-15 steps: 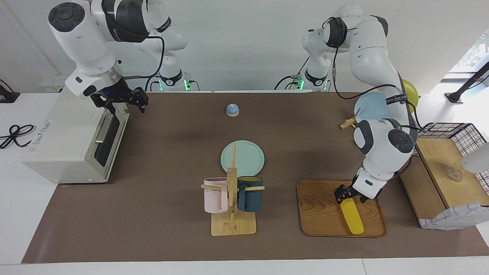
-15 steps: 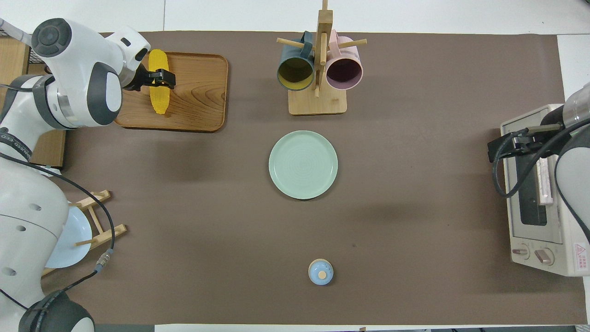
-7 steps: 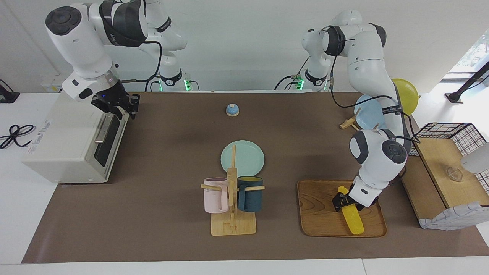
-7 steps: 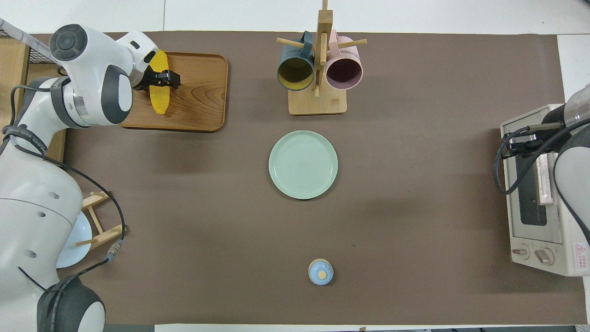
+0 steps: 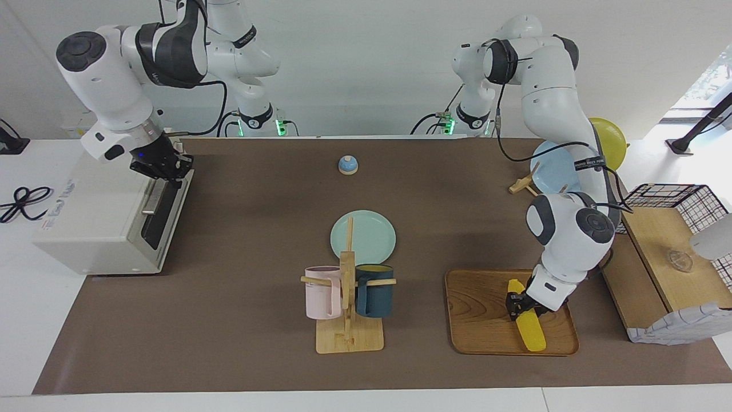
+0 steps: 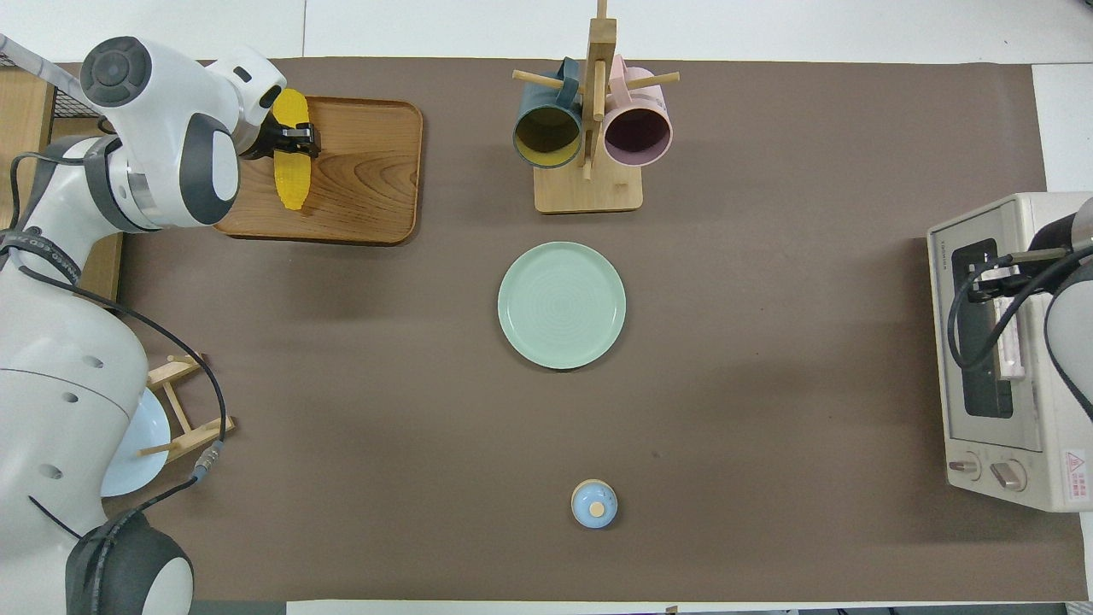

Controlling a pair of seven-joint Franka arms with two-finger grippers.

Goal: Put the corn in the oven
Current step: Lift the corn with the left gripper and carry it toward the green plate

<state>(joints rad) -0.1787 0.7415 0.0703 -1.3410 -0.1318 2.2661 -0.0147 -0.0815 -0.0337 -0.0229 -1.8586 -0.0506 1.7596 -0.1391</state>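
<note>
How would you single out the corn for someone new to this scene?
Find the wooden tray at the left arm's end of the table. The corn lies on it, under the left tool. It is the only long, tapered yellow thing there; everything else yellow is round.

Our left arm arches up from its base, folds at the elbow and drops steeply, wrist angled down toward seven o'clock in the facing view. Our left gripper (image 5: 521,305) (image 6: 295,141) sits low with its fingers closed in from both sides. Our right arm swings out wide from its base, forearm slanting down toward five o'clock in the facing view. Our right gripper (image 5: 166,171) hangs at the end of that wrist, pointing downward; in the overhead view its cabled wrist and black fingers show.
</note>
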